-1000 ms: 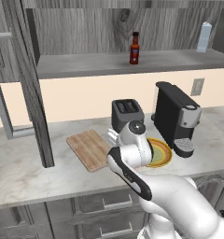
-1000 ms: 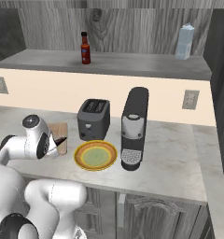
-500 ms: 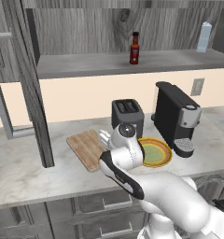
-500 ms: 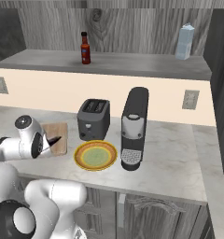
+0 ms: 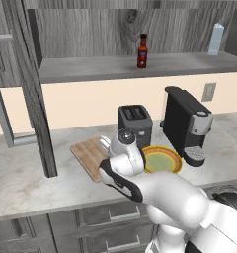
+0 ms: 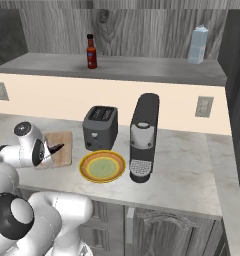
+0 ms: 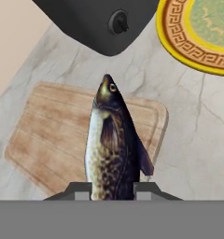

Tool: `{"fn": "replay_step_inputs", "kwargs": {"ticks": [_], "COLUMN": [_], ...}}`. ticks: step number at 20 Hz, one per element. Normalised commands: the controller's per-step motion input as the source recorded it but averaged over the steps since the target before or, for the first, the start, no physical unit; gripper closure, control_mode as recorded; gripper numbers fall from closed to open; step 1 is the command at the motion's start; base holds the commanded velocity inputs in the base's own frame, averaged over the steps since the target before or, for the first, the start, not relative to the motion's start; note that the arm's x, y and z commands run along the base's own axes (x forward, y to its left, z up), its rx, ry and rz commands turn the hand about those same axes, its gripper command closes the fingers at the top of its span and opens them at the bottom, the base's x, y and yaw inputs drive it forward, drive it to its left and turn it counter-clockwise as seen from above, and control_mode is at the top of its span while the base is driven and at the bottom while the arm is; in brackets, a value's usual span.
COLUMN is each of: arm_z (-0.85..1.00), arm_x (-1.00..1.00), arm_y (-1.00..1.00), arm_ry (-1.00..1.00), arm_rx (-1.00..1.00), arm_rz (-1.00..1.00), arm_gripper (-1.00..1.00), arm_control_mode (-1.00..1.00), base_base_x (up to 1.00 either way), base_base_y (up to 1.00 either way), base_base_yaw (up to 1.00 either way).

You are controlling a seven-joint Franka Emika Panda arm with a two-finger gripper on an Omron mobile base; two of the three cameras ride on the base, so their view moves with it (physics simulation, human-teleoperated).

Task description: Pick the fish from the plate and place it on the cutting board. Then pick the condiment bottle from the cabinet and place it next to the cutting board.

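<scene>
fish point(image 7: 112, 144) slim, dark, mottled | gripper point(image 7: 112, 190) clamped on it | over grained wooden cutting board point(image 7: 48, 135)

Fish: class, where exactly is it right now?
In the hand view the fish is clamped in the gripper, over the cutting board, left of the plate.

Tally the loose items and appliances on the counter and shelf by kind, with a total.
Bottles: 1 (red sauce bottle)
Cartons: 1 (pale carton)
Appliances: 2 (toaster, coffee machine)
Plates: 1 (plate)
Cutting boards: 1 (cutting board)
Fish: 1 (fish, in the gripper)
Total: 7
</scene>
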Motion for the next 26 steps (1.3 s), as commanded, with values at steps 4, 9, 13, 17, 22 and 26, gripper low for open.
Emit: {"fn": "replay_step_inputs", "kwargs": {"ticks": [4, 9, 13, 17, 22, 26], "arm_z": [0.00, -0.05, -0.15, -0.19, -0.23, -0.21], "arm_x": [0.21, 0.22, 0.20, 0.21, 0.20, 0.21], "arm_y": [0.06, 0.04, 0.06, 0.05, 0.05, 0.05], "arm_ry": [0.00, 0.00, 0.00, 0.02, 0.03, 0.03], "arm_rx": [0.00, 0.00, 0.00, 0.01, 0.02, 0.03], "arm_rz": [-0.02, -0.02, -0.02, -0.01, -0.01, 0.00], "arm_gripper": [1.00, 1.00, 1.00, 1.00, 1.00, 1.00], "arm_control_mode": [-1.00, -1.00, -1.00, -1.00, -1.00, -1.00], "base_base_x": [0.00, 0.00, 0.00, 0.00, 0.00, 0.00], "base_base_y": [0.00, 0.00, 0.00, 0.00, 0.00, 0.00], "base_base_yaw": [0.00, 0.00, 0.00, 0.00, 0.00, 0.00]}}
